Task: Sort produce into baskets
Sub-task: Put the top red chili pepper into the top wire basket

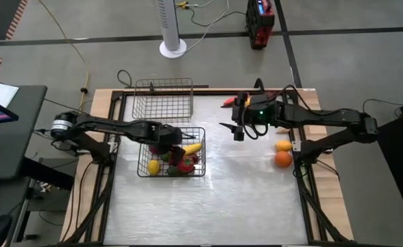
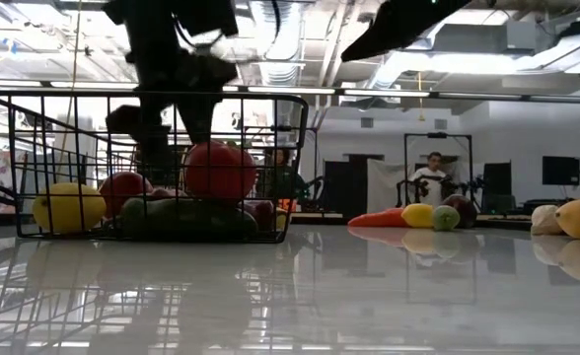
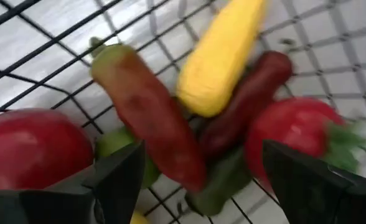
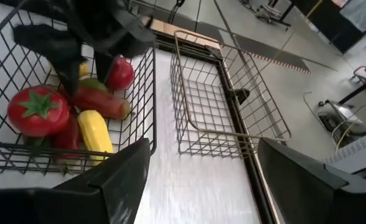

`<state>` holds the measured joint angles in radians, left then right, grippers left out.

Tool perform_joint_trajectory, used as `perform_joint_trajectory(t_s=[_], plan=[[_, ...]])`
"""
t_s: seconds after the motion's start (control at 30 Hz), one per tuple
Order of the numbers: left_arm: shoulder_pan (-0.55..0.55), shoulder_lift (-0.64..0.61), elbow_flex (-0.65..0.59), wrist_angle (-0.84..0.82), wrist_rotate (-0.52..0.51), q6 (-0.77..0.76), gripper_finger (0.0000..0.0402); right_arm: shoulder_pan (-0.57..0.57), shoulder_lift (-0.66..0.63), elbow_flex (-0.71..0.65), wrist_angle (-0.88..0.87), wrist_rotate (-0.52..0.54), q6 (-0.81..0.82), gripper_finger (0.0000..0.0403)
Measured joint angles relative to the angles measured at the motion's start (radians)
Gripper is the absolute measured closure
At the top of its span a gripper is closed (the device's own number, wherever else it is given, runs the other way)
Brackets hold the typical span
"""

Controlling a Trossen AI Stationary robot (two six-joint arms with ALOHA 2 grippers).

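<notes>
The dark wire basket (image 1: 171, 152) stands left of the table's middle and holds produce: a tomato (image 4: 38, 111), a yellow corn (image 3: 220, 53), a long red pepper (image 3: 149, 115) and a lemon (image 2: 68, 207). My left gripper (image 3: 201, 186) points down into this basket, open, its fingers apart above the pepper and corn. The silvery basket (image 1: 163, 100) stands behind it, with nothing in it. My right gripper (image 1: 239, 129) hovers open over the table's middle, clear of everything. More produce lies loose on the table at the right: two orange fruits (image 1: 282, 152) and a pale piece.
A red piece (image 1: 229, 103) lies near the far edge beside the right arm. In the low view several small fruits (image 2: 438, 214) sit by the red piece, with more (image 2: 571, 219) at the right edge. A person (image 2: 430, 177) stands in the room behind.
</notes>
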<state>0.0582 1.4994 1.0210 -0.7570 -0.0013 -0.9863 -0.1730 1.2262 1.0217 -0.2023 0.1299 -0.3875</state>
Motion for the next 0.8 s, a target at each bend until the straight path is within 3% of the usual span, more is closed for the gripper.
perform_joint_trajectory(t_s=[0.2,0.5,0.6,0.8], plan=[[-0.007,0.107,0.005,-0.008,0.0,-0.057,0.0097,0.0,0.005,-0.018,0.084,-0.004,-0.084,0.0078],[0.001,0.186,0.004,0.007,-0.008,-0.045,0.0106,-0.014,-0.016,-0.017,0.153,-0.109,-0.1,0.0078],[0.0,0.187,0.004,0.011,-0.023,-0.029,0.0134,-0.02,-0.015,-0.017,0.152,-0.109,-0.1,0.0078],[0.001,0.187,0.0,0.008,-0.056,0.0,0.023,-0.02,-0.015,-0.017,0.151,-0.109,-0.094,0.0078]])
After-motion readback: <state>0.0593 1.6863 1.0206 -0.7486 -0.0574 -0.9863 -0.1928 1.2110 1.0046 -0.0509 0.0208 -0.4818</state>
